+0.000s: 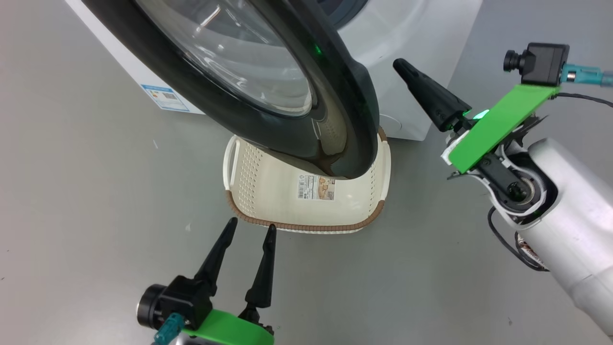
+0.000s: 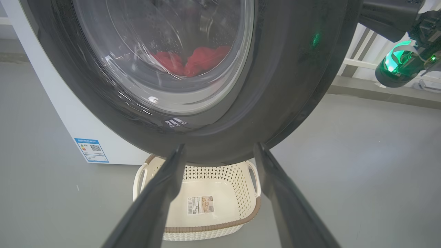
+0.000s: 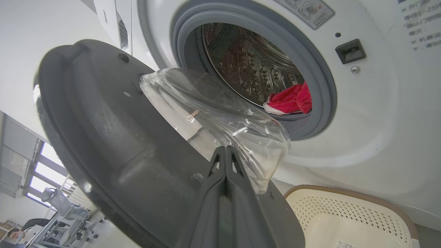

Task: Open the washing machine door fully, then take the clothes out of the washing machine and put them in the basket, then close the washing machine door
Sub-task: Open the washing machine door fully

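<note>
1. From the head camera, looking down: washing machine door [image 1: 249, 81] swung out from the left side of the opening, its free edge hanging over the far part of the basket [image 1: 306, 225] on the grey floor.
2. Same view: left gripper [image 1: 252, 223] at the near left, just short of the basket's near rim, fingers spread wide with nothing between them.
3. Same view: right gripper [image 1: 398, 63] raised to the right of the door's free edge and apart from it, fingers pressed together on nothing.
4. Along the left wrist: clothes [image 2: 193, 60] seen as a red blur through the door's glass, low in the drum. Basket directly below the door, near the machine's front.
5. Along the right wrist: direct sight past the door into the washing machine [image 3: 372, 113], with steel perforated drum and grey gasket. Clothes at the lower right lip of the opening, red with a white edge, not yet out.
6. Right wrist again: inner face of the door, matt dark grey, with the clear bowl bulging toward the opening. From the head and left wrist, the outer face instead, a glossy black rim around the glass.
7. Basket: cream, perforated walls, brown woven-look rim, side handles, bare bottom with a sticker.
</note>
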{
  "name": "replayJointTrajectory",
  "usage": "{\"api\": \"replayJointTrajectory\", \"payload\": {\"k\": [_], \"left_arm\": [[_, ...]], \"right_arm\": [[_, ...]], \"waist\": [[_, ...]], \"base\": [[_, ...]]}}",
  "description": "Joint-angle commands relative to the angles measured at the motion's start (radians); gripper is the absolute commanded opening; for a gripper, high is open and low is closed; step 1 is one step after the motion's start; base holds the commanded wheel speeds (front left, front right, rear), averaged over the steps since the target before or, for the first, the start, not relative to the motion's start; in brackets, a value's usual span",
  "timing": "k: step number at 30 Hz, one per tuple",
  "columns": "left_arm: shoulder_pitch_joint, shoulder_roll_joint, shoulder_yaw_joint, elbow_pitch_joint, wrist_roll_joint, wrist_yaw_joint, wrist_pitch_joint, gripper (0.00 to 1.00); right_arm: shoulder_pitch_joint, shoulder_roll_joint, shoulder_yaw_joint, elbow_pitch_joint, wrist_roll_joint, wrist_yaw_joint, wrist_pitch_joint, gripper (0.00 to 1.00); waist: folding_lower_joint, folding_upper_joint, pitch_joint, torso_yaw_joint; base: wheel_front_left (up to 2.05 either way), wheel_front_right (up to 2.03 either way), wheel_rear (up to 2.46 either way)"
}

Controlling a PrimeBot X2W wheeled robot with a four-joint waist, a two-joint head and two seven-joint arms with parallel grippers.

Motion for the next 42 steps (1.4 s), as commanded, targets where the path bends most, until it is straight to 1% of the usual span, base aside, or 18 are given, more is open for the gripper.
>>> {"api": "replayJointTrajectory", "payload": {"k": [1, 6, 11, 14, 21, 25, 33, 42], "left_arm": [[-0.002, 0.011, 0.026, -0.02, -0.012, 0.005, -0.012, 1.0], [-0.003, 0.011, 0.023, -0.02, -0.015, 0.007, -0.012, 1.0], [-0.004, 0.011, 0.02, -0.022, -0.017, 0.005, -0.012, 1.0], [-0.005, 0.011, 0.016, -0.024, -0.019, 0.006, -0.012, 1.0], [-0.003, 0.011, 0.004, -0.028, -0.024, 0.01, -0.012, 1.0], [0.002, 0.011, 0.003, -0.031, -0.024, 0.011, -0.012, 1.0], [0.026, 0.011, 0.004, -0.033, -0.023, 0.012, -0.012, 1.0], [0.052, 0.011, 0.004, -0.039, -0.022, 0.015, -0.012, 1.0]], "right_arm": [[-0.015, -0.003, 0.007, -0.029, 0.039, 0.005, 0.027, 0.0], [-0.038, -0.02, 0.008, -0.022, 0.171, 0.005, 0.16, 0.0], [-0.053, -0.028, 0.007, -0.016, 0.247, 0.005, 0.288, 0.0], [-0.06, -0.022, -0.003, -0.011, 0.27, 0.005, 0.334, 0.0], [-0.061, -0.004, -0.025, 0.002, 0.277, 0.005, 0.389, 0.0], [-0.046, 0.005, -0.038, -0.002, 0.27, 0.005, 0.402, 0.0], [0.0, 0.03, -0.03, -0.002, 0.248, 0.005, 0.442, 0.0], [0.042, 0.066, -0.028, -0.006, 0.232, 0.005, 0.461, 0.0]], "waist": [[0.0, 0.0, 0.001, 0.002], [0.0, 0.0, 0.0, 0.007], [0.0, 0.0, 0.002, 0.011], [0.0, 0.0, 0.003, 0.015], [0.0, 0.0, -0.001, 0.029], [0.0, 0.0, -0.011, 0.038], [0.0, 0.0, -0.044, 0.055], [0.0, 0.0, -0.077, 0.089]], "base": [[0.0, 0.0, 0.0], [0.0, 0.0, 0.0], [0.0, 0.0, 0.0], [0.0, 0.0, 0.0], [0.0, 0.0, 0.0], [0.0, 0.0, 0.0], [0.0, 0.0, 0.0], [0.0, 0.0, 0.0]]}}
